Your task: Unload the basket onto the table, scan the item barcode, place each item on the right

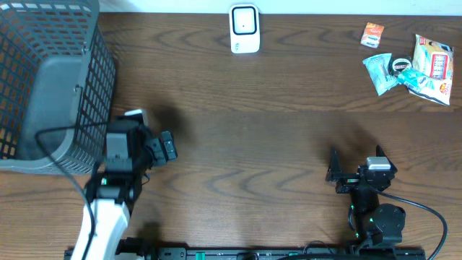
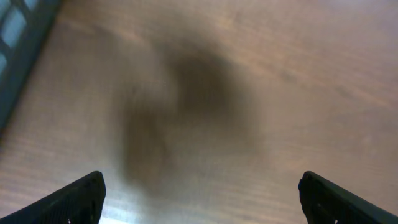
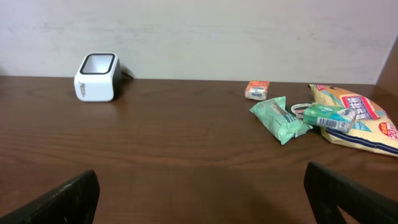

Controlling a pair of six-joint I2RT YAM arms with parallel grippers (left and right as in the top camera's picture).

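The white barcode scanner (image 1: 245, 29) stands at the far middle of the table, also seen in the right wrist view (image 3: 97, 77). The items lie at the far right: a small orange packet (image 1: 372, 34) (image 3: 256, 90), a teal pouch (image 1: 378, 72) (image 3: 280, 119), a second teal packet (image 3: 329, 117) and a yellow-and-white bag (image 1: 433, 63) (image 3: 364, 118). My right gripper (image 1: 356, 157) (image 3: 199, 193) is open near the front edge, well short of them, with nothing between its fingers (image 3: 68, 199). My left gripper (image 1: 151, 133) (image 2: 199, 193) is open over bare wood beside the basket, holding nothing.
A grey mesh basket (image 1: 43, 79) fills the far left corner, and its edge shows at the top left of the left wrist view (image 2: 18, 37). A black cable runs from the left arm along the basket's front. Brown wood lies between both grippers and the scanner.
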